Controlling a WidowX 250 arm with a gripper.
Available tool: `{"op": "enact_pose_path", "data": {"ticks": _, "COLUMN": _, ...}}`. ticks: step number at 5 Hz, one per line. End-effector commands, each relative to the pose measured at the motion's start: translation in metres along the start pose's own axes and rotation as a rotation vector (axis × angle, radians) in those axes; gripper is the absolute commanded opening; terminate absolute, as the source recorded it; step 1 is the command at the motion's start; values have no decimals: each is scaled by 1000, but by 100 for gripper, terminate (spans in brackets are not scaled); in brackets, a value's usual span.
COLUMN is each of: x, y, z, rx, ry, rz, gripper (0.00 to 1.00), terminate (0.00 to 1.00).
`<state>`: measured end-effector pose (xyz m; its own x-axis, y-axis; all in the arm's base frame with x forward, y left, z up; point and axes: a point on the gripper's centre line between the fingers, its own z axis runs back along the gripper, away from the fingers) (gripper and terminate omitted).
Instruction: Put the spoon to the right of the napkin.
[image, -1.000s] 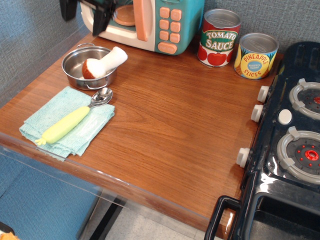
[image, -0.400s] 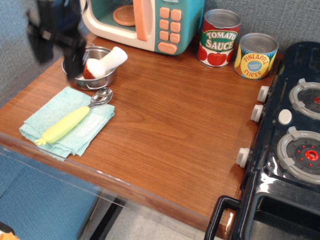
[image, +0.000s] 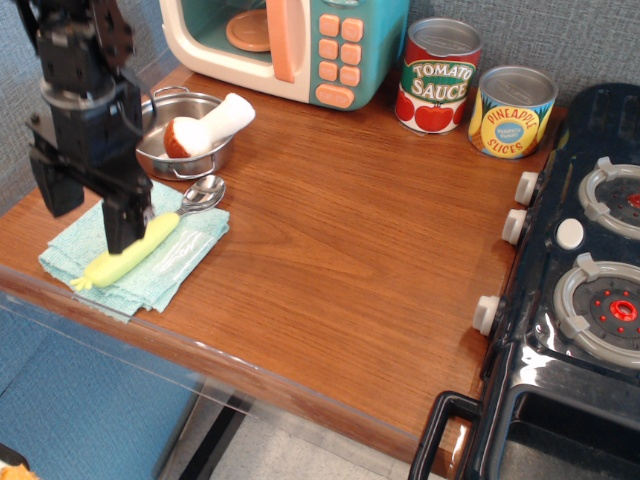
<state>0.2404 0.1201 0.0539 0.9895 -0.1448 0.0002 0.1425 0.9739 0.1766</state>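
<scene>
The spoon (image: 150, 236) has a shiny silver bowl and a pale yellow-green handle. It lies diagonally on the light teal napkin (image: 170, 265) at the table's front left, its bowl reaching past the napkin's far edge. My black gripper (image: 88, 210) hangs over the napkin's left part, open, with one finger (image: 122, 220) in front of the spoon handle and the other to the left. It holds nothing. Part of the napkin and handle is hidden behind it.
A steel pot (image: 190, 150) holding a white-and-brown mushroom toy (image: 205, 124) stands behind the napkin. A toy microwave (image: 290, 45), a tomato sauce can (image: 440, 75) and a pineapple can (image: 510, 110) line the back. A black toy stove (image: 580, 300) fills the right side.
The gripper has come down and forward from the back left near the microwave to just over the napkin and spoon handle. The spoon and napkin have not moved.
</scene>
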Motion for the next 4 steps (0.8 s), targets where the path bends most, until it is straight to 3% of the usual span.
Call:
{"op": "enact_pose_path", "data": {"ticks": 1, "x": -4, "y": -8, "z": -9, "rx": 44, "ry": -25, "rz": -28, "gripper": 100, "terminate": 0}}
{"op": "enact_pose_path", "data": {"ticks": 4, "x": -7, "y": -6, "z": -26, "rx": 40, "ry": 32, "rz": 0, "gripper": 100, "terminate": 0}}
